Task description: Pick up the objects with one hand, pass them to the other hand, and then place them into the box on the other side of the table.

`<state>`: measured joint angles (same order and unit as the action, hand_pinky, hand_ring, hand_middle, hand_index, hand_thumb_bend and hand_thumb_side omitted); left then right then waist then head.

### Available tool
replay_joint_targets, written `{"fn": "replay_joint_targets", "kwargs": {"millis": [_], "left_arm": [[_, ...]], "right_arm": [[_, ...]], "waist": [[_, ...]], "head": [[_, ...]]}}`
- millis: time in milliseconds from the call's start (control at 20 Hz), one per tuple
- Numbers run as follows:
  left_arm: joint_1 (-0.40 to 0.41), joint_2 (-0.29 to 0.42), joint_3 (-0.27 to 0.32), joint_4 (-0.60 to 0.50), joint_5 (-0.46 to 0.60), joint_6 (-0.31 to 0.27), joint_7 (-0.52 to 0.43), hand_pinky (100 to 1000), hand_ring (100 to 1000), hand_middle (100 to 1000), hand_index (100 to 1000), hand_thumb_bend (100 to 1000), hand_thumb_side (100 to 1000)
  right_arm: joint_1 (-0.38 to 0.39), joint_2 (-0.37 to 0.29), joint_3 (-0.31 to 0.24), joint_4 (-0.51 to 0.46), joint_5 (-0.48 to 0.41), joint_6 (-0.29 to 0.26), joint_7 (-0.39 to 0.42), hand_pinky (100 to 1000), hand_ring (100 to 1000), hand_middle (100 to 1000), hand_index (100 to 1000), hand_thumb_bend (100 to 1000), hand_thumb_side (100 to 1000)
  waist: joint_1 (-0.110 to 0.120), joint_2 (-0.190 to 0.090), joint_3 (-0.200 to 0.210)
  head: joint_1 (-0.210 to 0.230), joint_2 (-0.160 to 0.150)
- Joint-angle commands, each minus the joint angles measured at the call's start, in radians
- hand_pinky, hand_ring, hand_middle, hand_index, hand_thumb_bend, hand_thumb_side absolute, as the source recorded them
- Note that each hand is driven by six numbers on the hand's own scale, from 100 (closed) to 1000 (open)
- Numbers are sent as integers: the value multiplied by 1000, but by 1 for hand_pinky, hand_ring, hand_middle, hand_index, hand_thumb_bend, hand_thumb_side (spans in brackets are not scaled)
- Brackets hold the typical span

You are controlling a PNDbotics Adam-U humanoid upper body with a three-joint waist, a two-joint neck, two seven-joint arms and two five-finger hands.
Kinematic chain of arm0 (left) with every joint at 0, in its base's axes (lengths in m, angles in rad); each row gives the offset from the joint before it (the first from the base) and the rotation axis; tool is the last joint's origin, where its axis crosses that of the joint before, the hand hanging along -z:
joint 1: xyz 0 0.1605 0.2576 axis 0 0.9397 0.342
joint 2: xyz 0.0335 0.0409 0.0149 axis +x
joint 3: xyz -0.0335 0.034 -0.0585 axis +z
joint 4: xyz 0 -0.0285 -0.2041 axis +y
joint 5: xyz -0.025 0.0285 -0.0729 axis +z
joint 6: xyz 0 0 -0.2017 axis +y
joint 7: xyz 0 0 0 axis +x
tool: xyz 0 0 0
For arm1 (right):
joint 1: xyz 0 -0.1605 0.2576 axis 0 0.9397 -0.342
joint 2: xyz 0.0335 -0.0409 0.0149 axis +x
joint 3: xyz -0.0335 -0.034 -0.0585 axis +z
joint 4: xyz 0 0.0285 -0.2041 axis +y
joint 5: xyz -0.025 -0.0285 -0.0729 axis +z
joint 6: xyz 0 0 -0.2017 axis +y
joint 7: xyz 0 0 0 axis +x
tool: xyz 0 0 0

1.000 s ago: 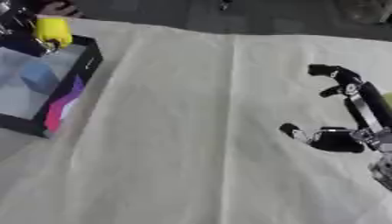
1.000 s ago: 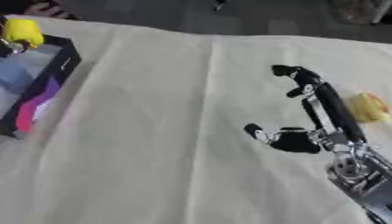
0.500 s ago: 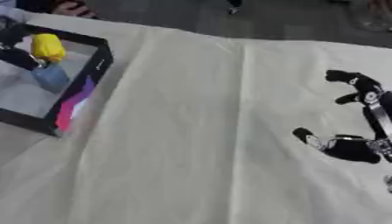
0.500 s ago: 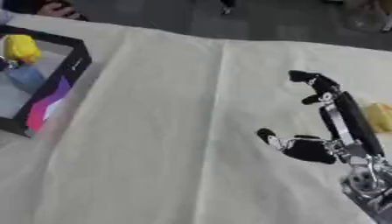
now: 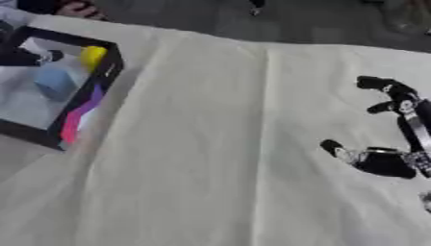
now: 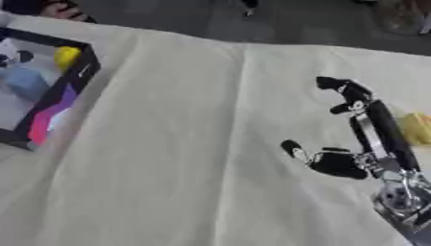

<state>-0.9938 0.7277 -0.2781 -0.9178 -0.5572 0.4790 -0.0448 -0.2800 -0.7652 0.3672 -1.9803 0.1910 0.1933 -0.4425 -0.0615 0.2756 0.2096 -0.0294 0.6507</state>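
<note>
**Operator:** I read the right robot hand (image 6: 358, 129) as open: fingers extended toward 12 o'clock, thumb splayed toward 9 o'clock, nothing in it. It sits at the right side of the counter (image 5: 219, 144).

**Supervisor:** Where is the next object?

**Operator:** A yellow object (image 6: 418, 129) lies just beside that hand at its 3 o'clock, partly hidden behind the fingers. It shows only in the right eye view. Its long axis appears to run roughly 9 to 3 o'clock, across the fingers, though I cannot confirm the full outline.

**Supervisor:** Which hand is nearer?

**Operator:** The right one, clearly. I see the left robot hand (image 5: 30, 57) only in part at the far left, over the box (image 5: 88, 103). I cannot tell how its fingers stand. Inside the box I see a yellow piece (image 5: 92, 56) near the far right corner and a blue piece (image 5: 56, 82) at its 7 o'clock.

**Supervisor:** Surface and clearance?

**Operator:** The counter is covered with a cream cloth (image 5: 194, 192), with creases running across it. I judge the cloth may bunch under a sliding fingertip. The box and the right hand are well apart, so the handover needs the middle of the counter.
</note>
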Motion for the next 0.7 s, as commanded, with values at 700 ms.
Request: {"fn": "replay_joint_targets", "kwargs": {"millis": [700], "left_arm": [[-29,9,-50,-186,176,6,105,776,773,689,773,321,395]], "right_arm": [[42,-117,-181,-20,-54,215,-88,670,909,792,864,625,152]], "waist": [[51,-43,-34]], "head": [[-317,64]]}}
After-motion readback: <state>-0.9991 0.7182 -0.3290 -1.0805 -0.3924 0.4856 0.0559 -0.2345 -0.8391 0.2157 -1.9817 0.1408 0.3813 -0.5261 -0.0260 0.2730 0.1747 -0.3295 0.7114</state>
